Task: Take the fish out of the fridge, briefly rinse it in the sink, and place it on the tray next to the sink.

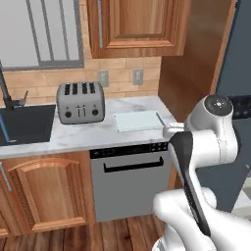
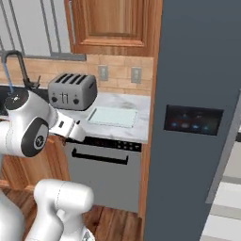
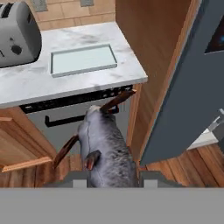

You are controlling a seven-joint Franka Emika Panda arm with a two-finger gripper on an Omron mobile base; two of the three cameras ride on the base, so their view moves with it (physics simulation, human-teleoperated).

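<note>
In the hand view the fish (image 3: 104, 142), grey with reddish-brown fins and a thin tail, lies lengthwise between my fingers. My gripper (image 3: 114, 178) is shut on it and holds it in the air in front of the counter, below the counter's edge. The pale mint tray (image 3: 83, 60) (image 1: 138, 120) (image 2: 113, 116) rests on the white marble, right of the toaster. The black sink (image 1: 24, 125) with its dark faucet (image 1: 6, 90) lies at the far left. The slate-grey fridge door (image 2: 197, 117) (image 3: 192, 78) stands open on the right, with pale shelves (image 2: 228, 197) beyond it.
A silver four-slot toaster (image 1: 81, 102) (image 2: 73, 91) stands between sink and tray. Below the counter is a grey appliance with a black handle (image 1: 132, 164). A wooden side panel (image 3: 148, 52) divides counter from fridge. Wooden wall cabinets (image 1: 137, 27) hang above.
</note>
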